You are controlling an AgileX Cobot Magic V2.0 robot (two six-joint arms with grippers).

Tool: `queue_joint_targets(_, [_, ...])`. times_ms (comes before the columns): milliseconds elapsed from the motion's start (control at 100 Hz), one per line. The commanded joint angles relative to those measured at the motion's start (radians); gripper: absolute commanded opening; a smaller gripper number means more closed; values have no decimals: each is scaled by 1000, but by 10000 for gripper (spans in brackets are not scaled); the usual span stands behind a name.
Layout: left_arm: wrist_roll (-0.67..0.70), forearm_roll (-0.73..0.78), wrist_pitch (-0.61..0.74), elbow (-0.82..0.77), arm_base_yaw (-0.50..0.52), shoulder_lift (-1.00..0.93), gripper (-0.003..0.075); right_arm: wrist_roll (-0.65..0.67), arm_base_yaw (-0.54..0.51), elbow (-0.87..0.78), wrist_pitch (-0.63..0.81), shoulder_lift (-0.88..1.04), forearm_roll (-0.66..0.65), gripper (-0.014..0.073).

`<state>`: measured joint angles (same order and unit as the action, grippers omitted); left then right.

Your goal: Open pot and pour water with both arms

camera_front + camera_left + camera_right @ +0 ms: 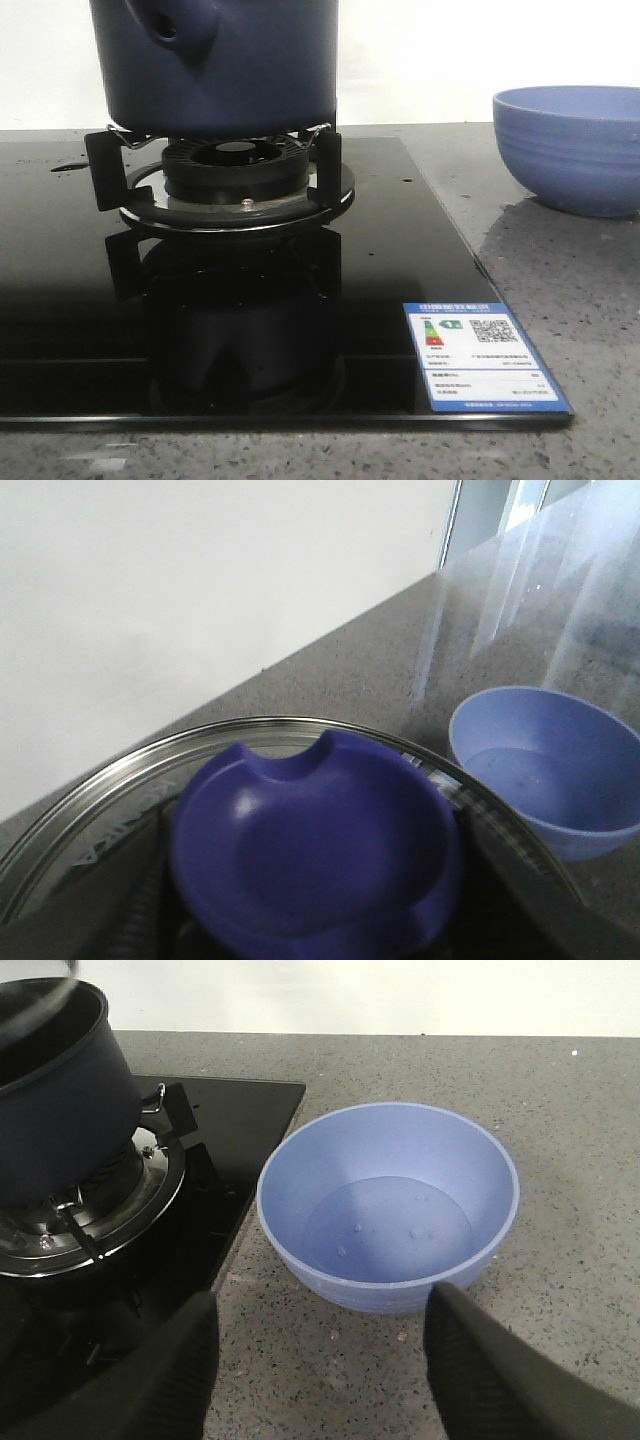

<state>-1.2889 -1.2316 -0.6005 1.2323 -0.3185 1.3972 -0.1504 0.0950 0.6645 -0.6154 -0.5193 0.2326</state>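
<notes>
Sitting on the burner (238,178) of the black stove (60,330): the pot (215,65), off to one side of the right pincer (320,1360). Right pincer spread apart, bowl (388,1215) just ahead on the table (580,1160), water inside. Left pincer directly over the lid (310,850); grip not discernible.

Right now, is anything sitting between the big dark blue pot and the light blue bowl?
Nothing stands there. In the right wrist view, only black glass hob and speckled grey counter separate the dark navy pot from the periwinkle bowl.

Pot (215,65) top beyond frame edge
</notes>
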Motion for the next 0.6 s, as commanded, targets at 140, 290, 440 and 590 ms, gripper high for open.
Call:
queue_joint_targets(140, [4, -58, -6, 54, 97, -135, 316, -12, 1, 96, 28, -98, -52, 406])
queue_joint_targets(290, [11, -58, -69, 54, 202, -184, 316, 35, 1, 198, -37, -207, -111, 406])
queue_joint_targets(440, [37, -54, -131, 54, 303, -213, 316, 137, 1, 309, -131, -356, -233, 406])
queue_joint_targets(590, [41, -54, -150, 54, 355, -224, 316, 150, -29, 415, -204, -509, -276, 406])
